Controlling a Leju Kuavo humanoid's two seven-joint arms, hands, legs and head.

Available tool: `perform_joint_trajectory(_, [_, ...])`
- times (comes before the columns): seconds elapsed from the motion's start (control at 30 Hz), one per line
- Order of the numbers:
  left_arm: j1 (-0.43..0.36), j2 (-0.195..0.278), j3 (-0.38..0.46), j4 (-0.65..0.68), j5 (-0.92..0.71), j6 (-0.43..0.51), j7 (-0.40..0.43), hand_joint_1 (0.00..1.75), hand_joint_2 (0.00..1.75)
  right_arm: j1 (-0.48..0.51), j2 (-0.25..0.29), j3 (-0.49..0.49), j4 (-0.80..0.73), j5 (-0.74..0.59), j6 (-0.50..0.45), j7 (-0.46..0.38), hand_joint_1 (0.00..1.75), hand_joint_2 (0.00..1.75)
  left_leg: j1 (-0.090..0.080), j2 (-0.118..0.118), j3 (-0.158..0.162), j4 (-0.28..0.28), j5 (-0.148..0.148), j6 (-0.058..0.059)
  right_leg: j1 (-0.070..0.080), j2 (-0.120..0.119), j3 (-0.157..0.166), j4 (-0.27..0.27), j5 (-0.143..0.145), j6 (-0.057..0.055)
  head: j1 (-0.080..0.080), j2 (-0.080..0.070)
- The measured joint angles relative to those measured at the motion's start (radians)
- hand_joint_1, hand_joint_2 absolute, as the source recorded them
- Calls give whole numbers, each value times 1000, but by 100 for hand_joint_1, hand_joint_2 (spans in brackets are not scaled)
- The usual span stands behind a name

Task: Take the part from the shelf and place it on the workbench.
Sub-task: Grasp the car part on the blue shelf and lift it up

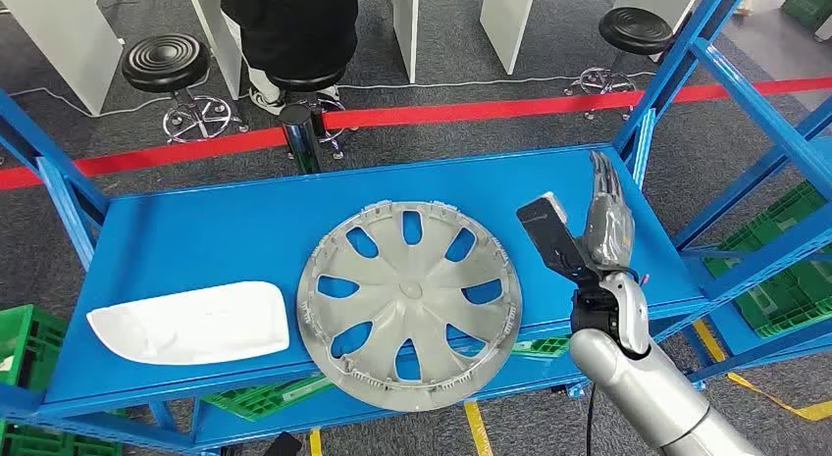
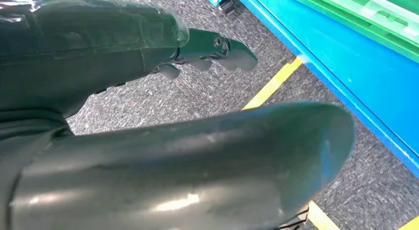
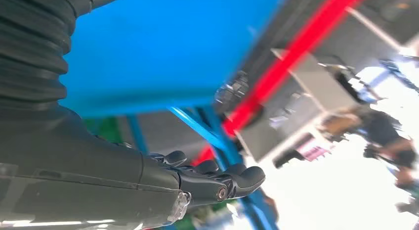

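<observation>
The right robot hand (image 1: 605,221) hovers released, fingers extended, above the blue metal shelf (image 1: 196,230) just beside the round silver plastic hubcap (image 1: 409,304), seemingly positioned to approach its rim.

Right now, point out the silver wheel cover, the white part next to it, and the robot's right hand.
silver wheel cover (image 1: 409,293): head view, on its centre hub.
white part (image 1: 191,321): head view, middle of its upper surface.
right hand (image 1: 606,226): head view, on the back of the hand.
</observation>
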Motion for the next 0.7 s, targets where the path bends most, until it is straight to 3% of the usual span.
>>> perform_joint_trajectory(0.27, [-18, -10, 0, -1, -31, -19, 18, 0, 0, -120, 34, 19, 9, -27, 95, -23, 0, 175, 0, 0, 0, 0, 0, 0, 0, 0, 0, 0, 0, 0, 0, 0])
perform_joint_trajectory(0.7, [-27, -22, 0, -1, -68, -33, 35, 0, 0, -204, 133, 85, 313, -166, 145, -137, 0, 175, 0, 1, 0, 0, 0, 0, 0, 0, 0, 1, 0, 0, 1, 0])
